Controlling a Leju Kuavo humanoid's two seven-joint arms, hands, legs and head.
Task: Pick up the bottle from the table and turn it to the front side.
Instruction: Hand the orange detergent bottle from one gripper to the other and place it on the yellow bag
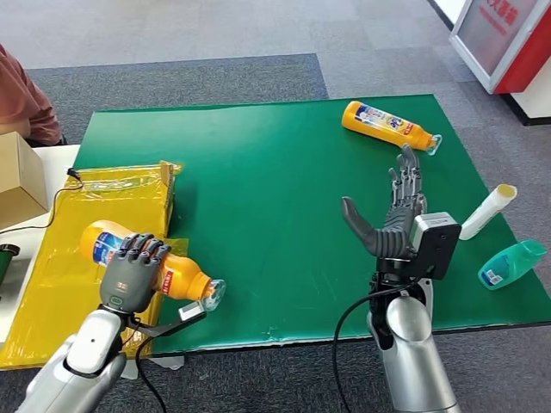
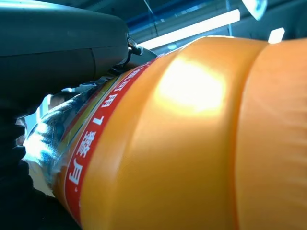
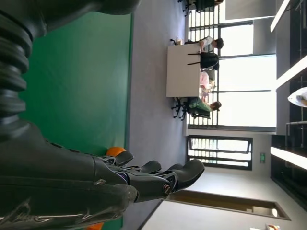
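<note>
We hold the orange bottle (image 1: 149, 262) in our left hand (image 1: 132, 273) at about eight o'clock on the green surface (image 1: 273, 198), by the yellow-wrapped box (image 1: 77, 232); it lies roughly level, clear cap pointing toward three o'clock. Our fingers (image 1: 146, 249) are wrapped over its labelled middle from above. The left wrist view shows the glossy orange body and red label band pressed close to the palm.

The main risk, as we judge it, is slip: the plastic looks slick and rounded, so rolling it to bring the front label round could let it twist out or drop onto the box. The cap end overhangs the grip, which may tip it.

Our right hand (image 1: 396, 215) hovers at about four o'clock, palm-side edge up, fingers spread and empty, pointing toward a second orange bottle (image 1: 388, 126) lying at one o'clock.
</note>
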